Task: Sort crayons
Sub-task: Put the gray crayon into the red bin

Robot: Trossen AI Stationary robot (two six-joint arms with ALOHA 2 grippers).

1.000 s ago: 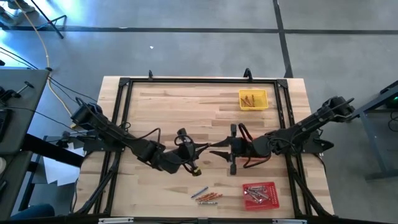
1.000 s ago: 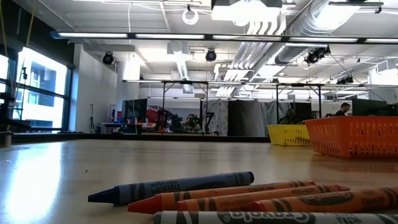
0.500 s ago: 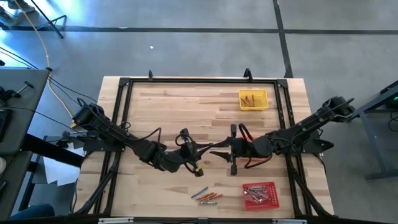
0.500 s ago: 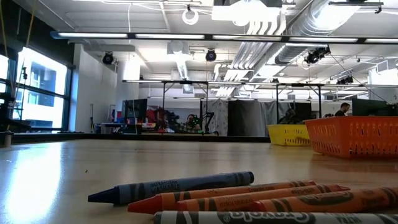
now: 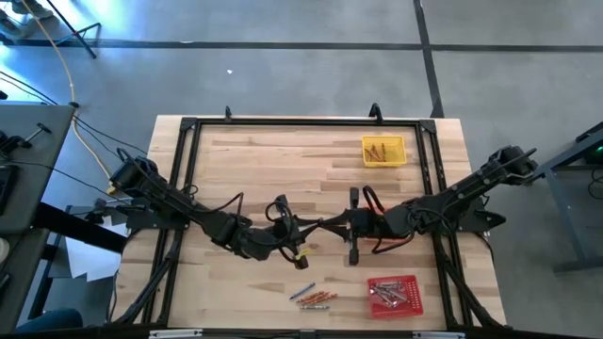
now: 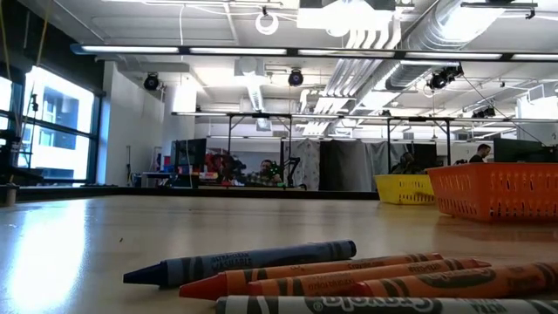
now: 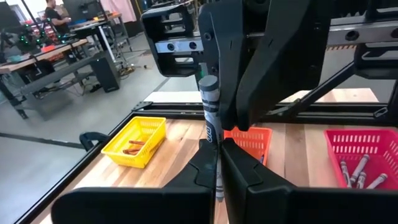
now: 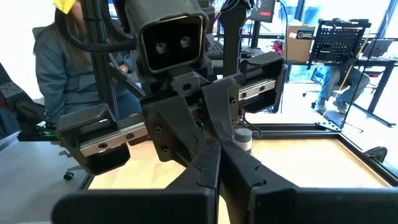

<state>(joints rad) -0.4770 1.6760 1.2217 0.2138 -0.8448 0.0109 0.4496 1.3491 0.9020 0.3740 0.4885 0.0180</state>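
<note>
Over the middle of the table my two grippers meet tip to tip. My left gripper [image 5: 307, 230] [image 7: 217, 165] is shut on a dark grey crayon [image 7: 210, 115], which sticks out past its fingertips. My right gripper [image 5: 326, 225] [image 8: 217, 155] faces it from the table's right, shut at the same crayon, whose blunt grey end [image 8: 242, 138] shows beside its fingers. Several loose crayons [image 5: 314, 297] [image 6: 331, 270], blue, orange and grey, lie flat on the table near its front edge. My left gripper pinches the crayon's middle between its two fingertips, coming level from the table's left. The crayon stands clear of the table. My right gripper closes near the crayon's upper end, level from the table's right. Its own fingers [image 7: 231, 93] hide the exact place of contact.
A yellow tray [image 5: 383, 151] with orange crayons stands at the far right. A red tray [image 5: 394, 295] with grey crayons is at the near right. An orange tray [image 7: 249, 140] [image 6: 493, 192] sits below my right arm. A person sits beyond the table's left side.
My right gripper has shut: its fingers stood spread in a V around the crayon's upper end half a second ago and now lie together at it. Both arms have stayed in place, and the crayon has not moved.
</note>
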